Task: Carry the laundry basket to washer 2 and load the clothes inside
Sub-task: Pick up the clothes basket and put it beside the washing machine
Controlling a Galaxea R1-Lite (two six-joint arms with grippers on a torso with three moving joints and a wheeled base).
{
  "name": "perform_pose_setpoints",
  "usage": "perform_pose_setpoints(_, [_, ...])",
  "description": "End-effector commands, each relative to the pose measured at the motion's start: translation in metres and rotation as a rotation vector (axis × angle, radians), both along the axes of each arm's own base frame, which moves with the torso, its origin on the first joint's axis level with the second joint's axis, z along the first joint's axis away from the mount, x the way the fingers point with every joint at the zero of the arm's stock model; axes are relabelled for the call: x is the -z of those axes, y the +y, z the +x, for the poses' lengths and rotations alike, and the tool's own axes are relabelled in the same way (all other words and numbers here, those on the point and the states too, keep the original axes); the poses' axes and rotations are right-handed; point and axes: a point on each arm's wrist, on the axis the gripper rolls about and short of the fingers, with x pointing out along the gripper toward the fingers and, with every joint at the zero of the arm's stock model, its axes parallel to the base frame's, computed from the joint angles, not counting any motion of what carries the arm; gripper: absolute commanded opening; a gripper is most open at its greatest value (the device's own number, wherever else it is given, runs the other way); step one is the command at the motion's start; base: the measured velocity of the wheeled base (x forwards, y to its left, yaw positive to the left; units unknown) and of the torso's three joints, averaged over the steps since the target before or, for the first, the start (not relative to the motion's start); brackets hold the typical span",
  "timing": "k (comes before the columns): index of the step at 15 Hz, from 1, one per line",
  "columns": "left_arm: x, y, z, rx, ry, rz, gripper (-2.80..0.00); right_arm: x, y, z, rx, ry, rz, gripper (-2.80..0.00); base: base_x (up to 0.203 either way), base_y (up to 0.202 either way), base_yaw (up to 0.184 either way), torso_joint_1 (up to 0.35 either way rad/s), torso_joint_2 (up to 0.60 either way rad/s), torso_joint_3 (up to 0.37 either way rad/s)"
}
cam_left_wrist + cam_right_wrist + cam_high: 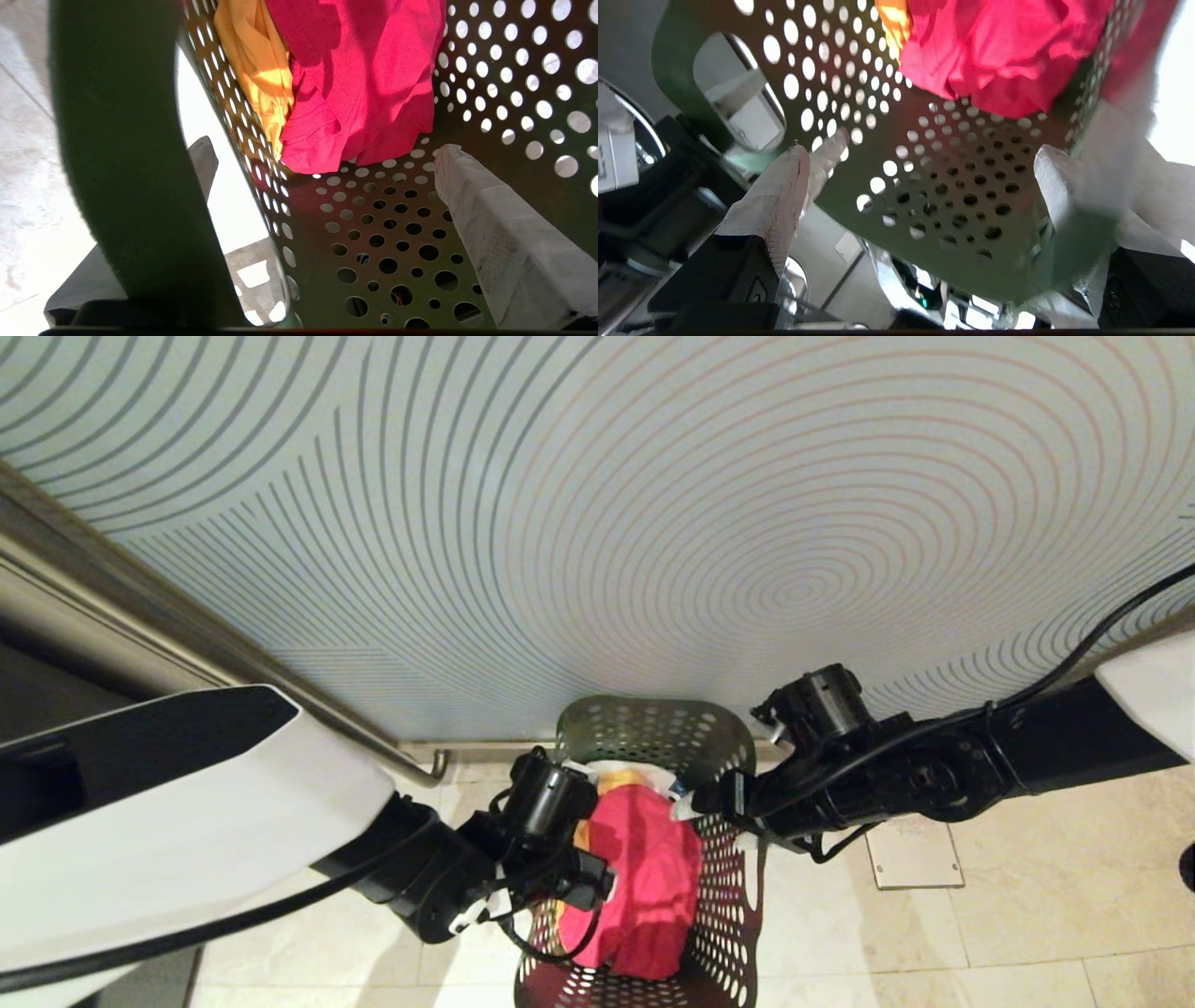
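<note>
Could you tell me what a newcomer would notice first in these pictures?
A bright pink-red garment tops the clothes in the dark green laundry basket, low in the middle of the head view. The left gripper and right gripper flank it, jaws open astride opposite basket walls.

Ahead, pale wall (pixel 653 504) patterned with concentric curved lines; below, glossy beige tiled floor (pixel 1027 924); metal rail (pixel 280 681) slanting along left.

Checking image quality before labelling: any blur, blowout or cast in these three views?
Head view: sharp; the laundry basket and clothes read cleanly. Left wrist view: near rim is a dark blur, floor beyond blown white. Right wrist view: right side smeared and overexposed, pink tint on the basket wall.
</note>
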Motion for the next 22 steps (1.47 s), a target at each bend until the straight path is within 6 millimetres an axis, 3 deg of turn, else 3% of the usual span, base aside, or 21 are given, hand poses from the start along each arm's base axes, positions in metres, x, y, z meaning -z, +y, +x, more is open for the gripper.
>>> perform_pose_setpoints(1, [0.001,-0.005,0.006,0.002,-0.007,-0.015,0.00,0.013,0.004,0.003,-0.003,0.017,-0.005,0.00,0.000,0.000,0.000,0.000,0.00,0.000])
perform_pose_setpoints(7, [-0.002,-0.020,0.027,0.016,-0.008,-0.110,0.00,0.017,0.005,0.003,0.006,0.020,-0.023,0.00,0.000,0.000,0.000,0.000,0.00,0.000])
perform_pose_setpoints(12, [-0.028,-0.003,0.027,-0.005,0.019,-0.100,0.00,0.022,0.005,0.004,0.015,0.029,-0.035,0.00,0.000,0.000,0.000,0.000,0.00,0.000])
perform_pose_setpoints(16, [-0.039,0.005,0.035,-0.024,0.001,-0.120,0.00,0.024,0.005,0.004,0.017,0.033,-0.042,0.00,0.000,0.000,0.000,0.000,0.00,0.000])
perform_pose_setpoints(22, [-0.051,0.013,0.025,0.015,0.123,-0.179,0.00,0.029,0.006,0.005,0.022,0.039,-0.055,0.00,0.000,0.000,0.000,0.000,0.00,0.000])
